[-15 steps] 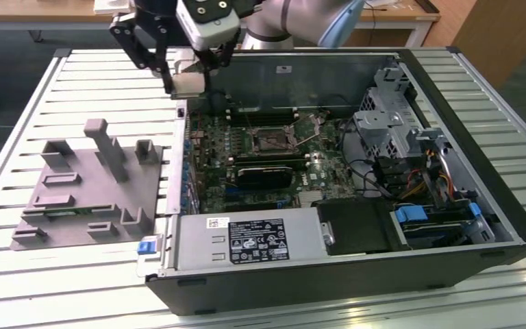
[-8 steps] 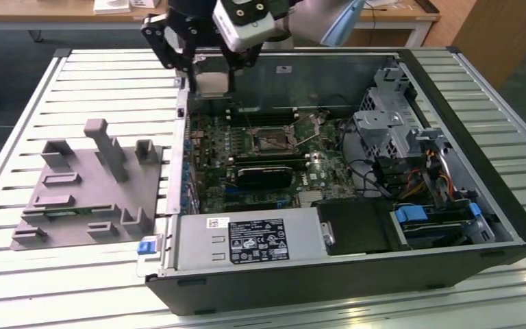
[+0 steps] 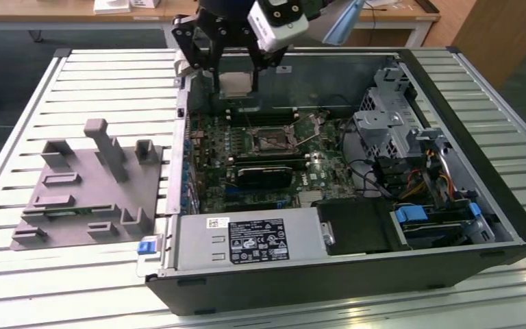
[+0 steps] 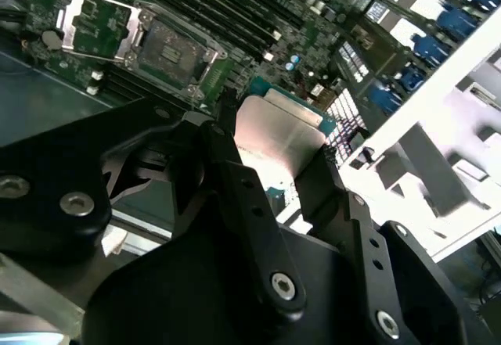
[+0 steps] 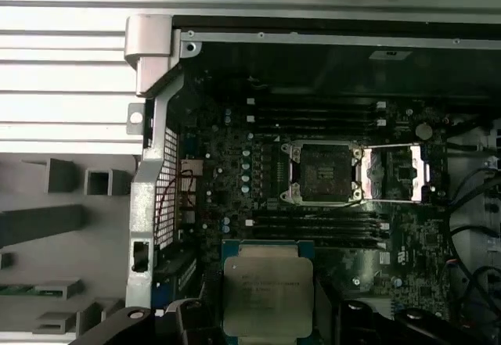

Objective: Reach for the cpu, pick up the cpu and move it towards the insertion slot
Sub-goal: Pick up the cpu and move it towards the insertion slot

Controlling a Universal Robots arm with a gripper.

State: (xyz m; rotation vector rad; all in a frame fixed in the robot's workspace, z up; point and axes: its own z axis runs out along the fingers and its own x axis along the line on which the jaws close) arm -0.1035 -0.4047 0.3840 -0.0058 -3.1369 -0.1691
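Two of three steps done: cpu [image 5: 267,292] clamped between fingers of gripper [image 3: 235,86], lifted above open computer case [image 3: 482,171], insertion slot [image 5: 322,173] open, short of it, transfer unfinished.
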